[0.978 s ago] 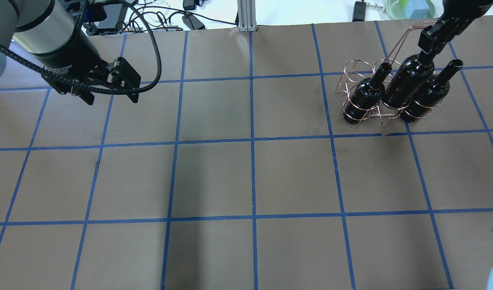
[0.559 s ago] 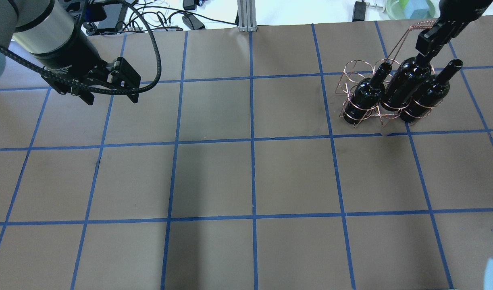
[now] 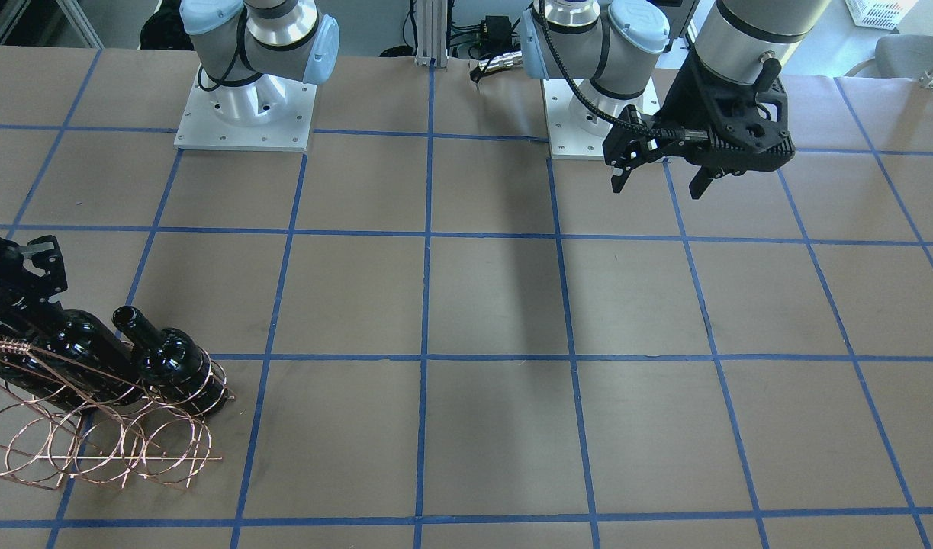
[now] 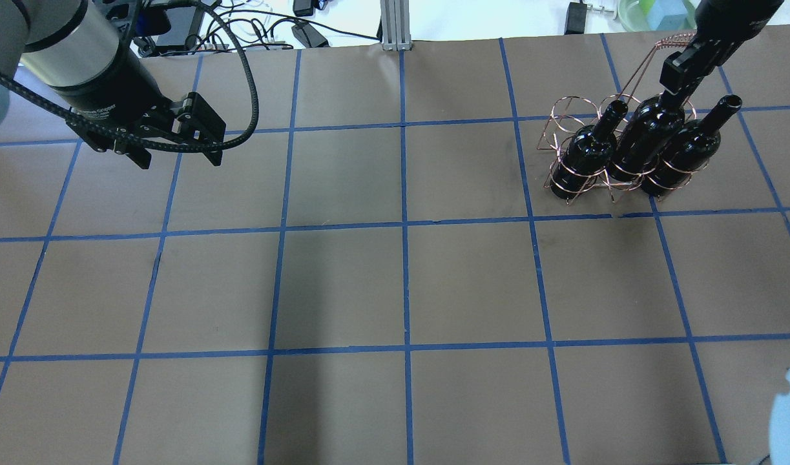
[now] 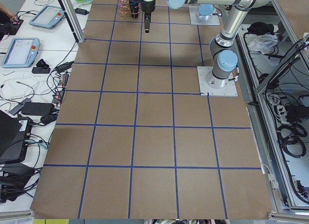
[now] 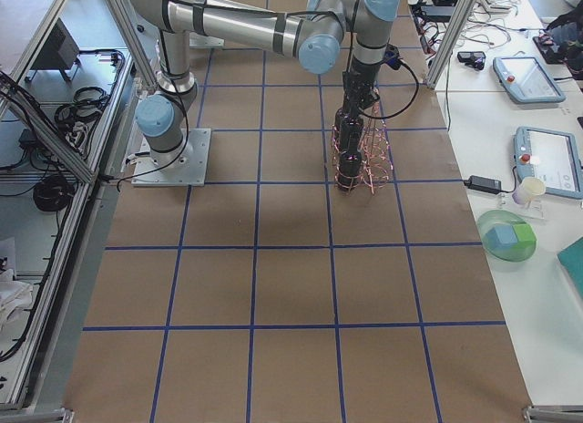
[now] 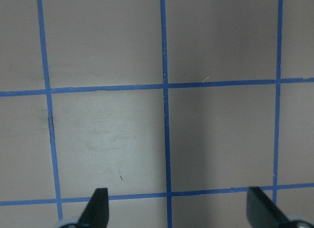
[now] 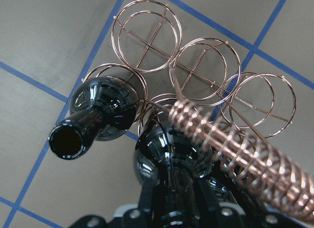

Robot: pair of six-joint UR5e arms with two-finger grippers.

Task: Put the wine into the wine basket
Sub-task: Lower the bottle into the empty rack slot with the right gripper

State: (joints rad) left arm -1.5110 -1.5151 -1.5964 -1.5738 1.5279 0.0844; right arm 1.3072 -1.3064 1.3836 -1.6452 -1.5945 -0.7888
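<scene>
Grip: right pincer (image 4: 671, 90) clamps wine (image 4: 646, 132) neck inside wine basket (image 8: 230, 139); left pincer (image 4: 178, 157) gapes wide.

Table (image 4: 395, 284) – flat top covered in brown paper, marked into big squares by blue tape lines (image 4: 405, 226). Faint scuffs and a broad soft shadow band run across the middle squares.

Directly on it:
- wine basket (image 4: 566, 113), copper wire, at the far side on the robot's right, sitting over a tape line. Its robot-side row of loops holds three upright dark bottles – the middle wine bottle (image 4: 646, 135) and two side bottles (image 4: 582, 161). The far row of loops is empty.
- two white arm base plates (image 3: 245, 114) at the robot's edge.
- aluminium post (image 4: 393, 26) at the far edge, mid-table.
</scene>
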